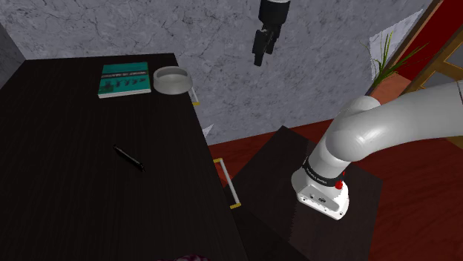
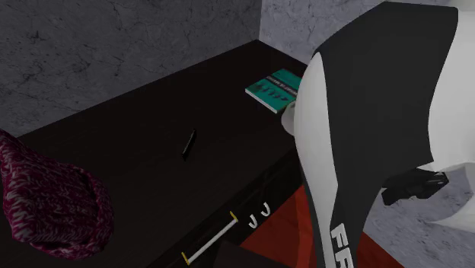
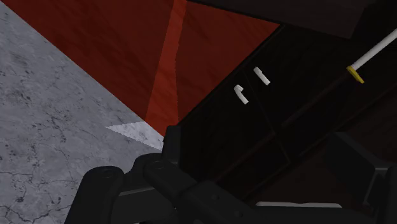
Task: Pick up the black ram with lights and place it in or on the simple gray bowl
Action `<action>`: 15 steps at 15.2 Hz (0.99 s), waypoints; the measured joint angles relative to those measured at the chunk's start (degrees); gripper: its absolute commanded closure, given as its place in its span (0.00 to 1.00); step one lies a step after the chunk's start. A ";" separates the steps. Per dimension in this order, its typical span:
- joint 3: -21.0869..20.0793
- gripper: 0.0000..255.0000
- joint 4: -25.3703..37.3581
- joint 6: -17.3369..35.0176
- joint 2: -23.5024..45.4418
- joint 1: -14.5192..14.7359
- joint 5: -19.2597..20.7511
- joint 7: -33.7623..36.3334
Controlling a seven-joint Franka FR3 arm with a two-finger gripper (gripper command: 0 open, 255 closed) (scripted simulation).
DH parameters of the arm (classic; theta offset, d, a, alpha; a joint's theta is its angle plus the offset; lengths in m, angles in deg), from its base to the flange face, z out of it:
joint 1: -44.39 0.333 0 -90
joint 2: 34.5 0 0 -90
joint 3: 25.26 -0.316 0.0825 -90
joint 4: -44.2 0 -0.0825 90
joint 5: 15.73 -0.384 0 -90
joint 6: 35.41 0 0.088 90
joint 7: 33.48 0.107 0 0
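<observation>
Reach step: the gripper, spread and empty (well apart from its target), must descend onto the black ram stick.

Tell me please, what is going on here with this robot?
A white robot arm is meant to move the black RAM stick into the gray bowl, but it has not touched it yet. The gripper hangs high by the grey wall, off to the side of the dark table. The stick lies alone on the table; the bowl stands at the far edge beside a teal book.
</observation>
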 measured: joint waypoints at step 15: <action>-14.46 0.00 -2.95 12.52 8.35 5.68 -9.89 16.59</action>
